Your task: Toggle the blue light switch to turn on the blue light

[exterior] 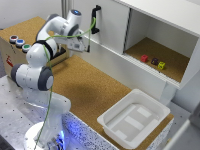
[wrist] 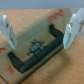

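Note:
The blue light switch (exterior: 19,43) is a small round blue-capped button on top of a cardboard box (exterior: 11,56) at the exterior view's left. It sits between a red-capped button (exterior: 13,38) and a green-capped button (exterior: 26,48). My gripper (exterior: 71,47) hovers to the exterior view's right of the buttons, over the far end of the box and partly hidden by the arm. In the wrist view the gripper (wrist: 40,32) is open and empty, with its fingers (wrist: 73,30) spread above the box face and a black handle (wrist: 32,54). No button shows in the wrist view.
A white cabinet with a black door handle (exterior: 96,20) stands behind the cork table (exterior: 95,85). Its open shelf holds red (exterior: 144,58), dark (exterior: 155,62) and yellow (exterior: 161,65) blocks. A white bin (exterior: 134,117) sits at the table's near right end.

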`<action>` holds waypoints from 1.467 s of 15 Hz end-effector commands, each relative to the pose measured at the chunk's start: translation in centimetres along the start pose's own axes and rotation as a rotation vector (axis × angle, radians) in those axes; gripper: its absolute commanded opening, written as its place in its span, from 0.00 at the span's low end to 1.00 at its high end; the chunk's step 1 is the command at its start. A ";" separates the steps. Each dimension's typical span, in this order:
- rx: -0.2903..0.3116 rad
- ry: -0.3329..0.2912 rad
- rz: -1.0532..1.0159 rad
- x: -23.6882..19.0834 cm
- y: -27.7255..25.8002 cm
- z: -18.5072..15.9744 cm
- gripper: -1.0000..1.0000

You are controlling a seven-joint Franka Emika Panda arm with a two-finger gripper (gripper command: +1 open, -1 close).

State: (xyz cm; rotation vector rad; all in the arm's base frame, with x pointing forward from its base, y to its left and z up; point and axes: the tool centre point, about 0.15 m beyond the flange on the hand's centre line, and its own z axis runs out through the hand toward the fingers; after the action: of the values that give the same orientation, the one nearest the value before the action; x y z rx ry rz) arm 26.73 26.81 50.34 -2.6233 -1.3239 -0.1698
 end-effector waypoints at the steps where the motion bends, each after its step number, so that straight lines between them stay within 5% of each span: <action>1: -0.047 -0.176 -0.197 6.9 -10.4 -2.4 1.00; 6: 0.034 -0.196 -0.370 10.6 -18.4 -0.4 1.00; 10: -0.029 -0.193 -0.543 12.7 -23.1 0.4 1.00; 15: -0.132 -0.120 -0.648 13.1 -25.2 0.3 1.00; 16: -0.127 -0.112 -0.662 12.7 -25.5 0.4 0.00; 22: -0.037 -0.123 -0.689 12.9 -24.5 2.8 0.00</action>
State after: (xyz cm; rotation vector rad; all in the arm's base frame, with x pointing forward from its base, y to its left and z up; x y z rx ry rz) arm 13.46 49.95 54.34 -2.1395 -2.1706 -0.2026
